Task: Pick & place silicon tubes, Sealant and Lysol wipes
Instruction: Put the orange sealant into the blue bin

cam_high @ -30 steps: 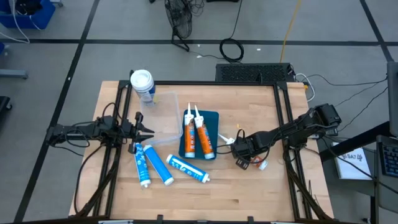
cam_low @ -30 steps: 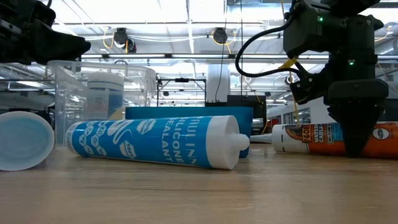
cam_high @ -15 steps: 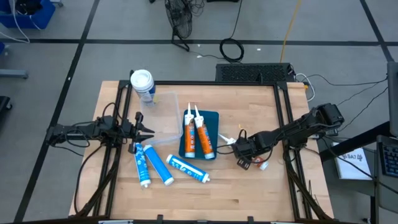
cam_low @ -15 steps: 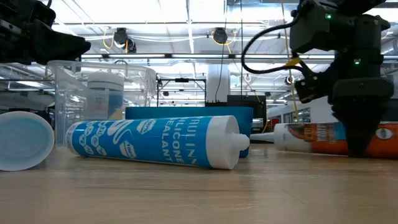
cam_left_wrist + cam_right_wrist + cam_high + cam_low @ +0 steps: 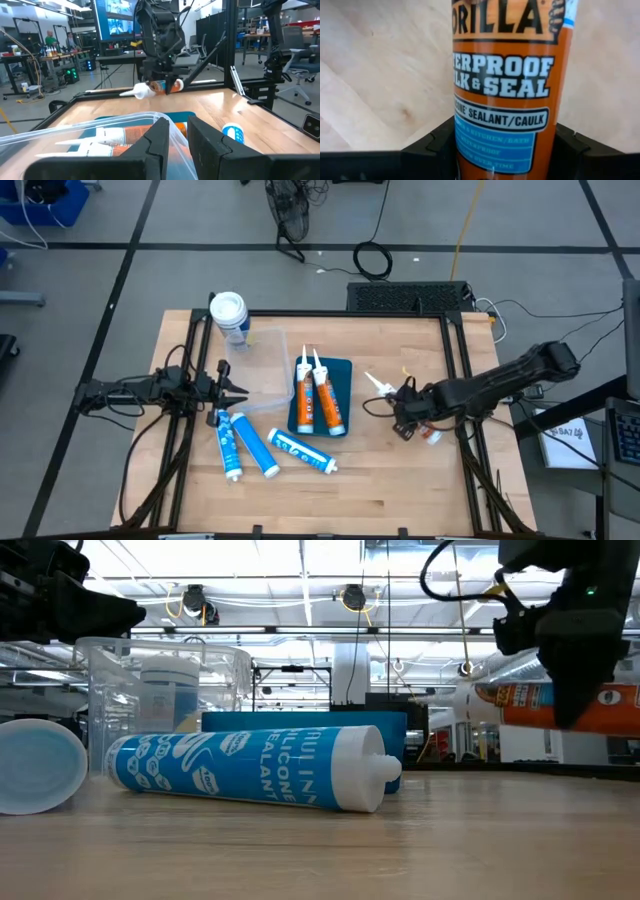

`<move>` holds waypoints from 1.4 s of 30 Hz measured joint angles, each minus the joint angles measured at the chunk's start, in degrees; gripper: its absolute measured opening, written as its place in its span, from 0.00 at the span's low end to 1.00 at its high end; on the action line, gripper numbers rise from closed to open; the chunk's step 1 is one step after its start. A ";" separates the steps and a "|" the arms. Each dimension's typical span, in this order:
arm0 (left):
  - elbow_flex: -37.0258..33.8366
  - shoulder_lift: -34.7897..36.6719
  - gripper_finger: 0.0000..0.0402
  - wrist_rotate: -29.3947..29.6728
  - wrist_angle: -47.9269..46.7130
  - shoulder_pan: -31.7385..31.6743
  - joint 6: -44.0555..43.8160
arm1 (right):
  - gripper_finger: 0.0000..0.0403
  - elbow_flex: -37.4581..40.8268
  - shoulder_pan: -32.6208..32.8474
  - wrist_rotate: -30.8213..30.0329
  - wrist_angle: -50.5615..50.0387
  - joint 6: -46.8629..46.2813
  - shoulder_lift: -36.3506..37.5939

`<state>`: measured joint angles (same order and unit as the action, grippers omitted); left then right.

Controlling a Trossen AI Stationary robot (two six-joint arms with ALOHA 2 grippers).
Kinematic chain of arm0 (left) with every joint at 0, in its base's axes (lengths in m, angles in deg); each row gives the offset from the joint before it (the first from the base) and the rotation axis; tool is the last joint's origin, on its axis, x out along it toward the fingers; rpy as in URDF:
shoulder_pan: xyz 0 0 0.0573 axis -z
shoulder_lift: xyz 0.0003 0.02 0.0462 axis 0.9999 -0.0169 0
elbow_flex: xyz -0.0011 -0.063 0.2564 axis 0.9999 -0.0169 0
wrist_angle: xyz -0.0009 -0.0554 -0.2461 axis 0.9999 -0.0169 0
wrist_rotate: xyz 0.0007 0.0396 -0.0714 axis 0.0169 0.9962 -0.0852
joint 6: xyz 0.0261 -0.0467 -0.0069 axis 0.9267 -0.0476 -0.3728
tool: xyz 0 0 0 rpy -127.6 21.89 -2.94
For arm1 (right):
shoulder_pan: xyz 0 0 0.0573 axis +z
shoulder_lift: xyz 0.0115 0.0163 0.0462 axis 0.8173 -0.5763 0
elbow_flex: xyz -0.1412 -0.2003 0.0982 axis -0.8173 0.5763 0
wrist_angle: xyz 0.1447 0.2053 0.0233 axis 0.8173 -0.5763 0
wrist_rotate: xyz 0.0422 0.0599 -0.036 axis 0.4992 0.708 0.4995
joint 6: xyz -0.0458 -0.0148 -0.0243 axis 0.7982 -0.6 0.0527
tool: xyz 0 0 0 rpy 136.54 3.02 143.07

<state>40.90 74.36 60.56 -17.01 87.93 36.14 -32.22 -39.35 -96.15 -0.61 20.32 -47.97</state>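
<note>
Jaws of the right gripper [image 5: 408, 420] clamp an orange sealant tube [image 5: 560, 707] held clear above bare counter [image 5: 400, 480] at 3 o'clock; left gripper [image 5: 238, 392] slightly open and empty at 9, wipes [image 5: 229, 315] at 11.

Just a big open workshop
Grey floor [image 5: 90, 280] with dark lines, ceiling lights [image 5: 300, 560], desks and chair [image 5: 295, 50] behind.

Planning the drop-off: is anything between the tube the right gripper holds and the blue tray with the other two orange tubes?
Nothing visible. The right gripper holds the orange sealant tube clear of the table; only bare wood separates it from the blue tray. The left gripper waits slightly open beyond the tray.
</note>
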 joint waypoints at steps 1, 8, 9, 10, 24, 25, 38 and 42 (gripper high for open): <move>0.00 0.00 0.19 0.00 -0.01 0.00 0.00 | 0.49 0.00 0.02 -0.60 -0.73 -0.07 0.56; 0.00 0.00 0.19 0.00 -0.02 -0.01 0.01 | 0.49 -0.05 0.02 -2.62 -4.02 -0.31 3.41; 0.00 0.00 0.19 0.00 -0.02 0.02 0.01 | 0.49 -0.04 0.02 -3.12 -4.07 -0.29 3.72; 0.00 0.00 0.19 0.00 -0.01 -0.01 0.01 | 0.49 -0.05 0.02 -3.73 -4.02 -0.27 3.97; 0.00 0.00 0.19 0.00 -0.01 -0.01 0.00 | 0.49 -0.09 0.02 -8.68 -4.69 2.70 10.16; 0.00 0.00 0.19 0.00 -0.01 0.01 0.00 | 0.49 -0.09 0.02 -9.25 -4.87 2.76 10.64; 0.00 0.00 0.19 0.00 -0.01 0.00 0.00 | 0.49 -0.11 3.63 -26.33 1.37 11.11 15.07; 0.00 0.00 0.19 0.00 -0.02 -0.01 0.00 | 0.49 1.01 6.15 -35.71 9.45 18.58 15.87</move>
<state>40.90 74.36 60.56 -17.03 87.93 36.14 -31.21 -33.19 -131.86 8.85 38.90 -32.10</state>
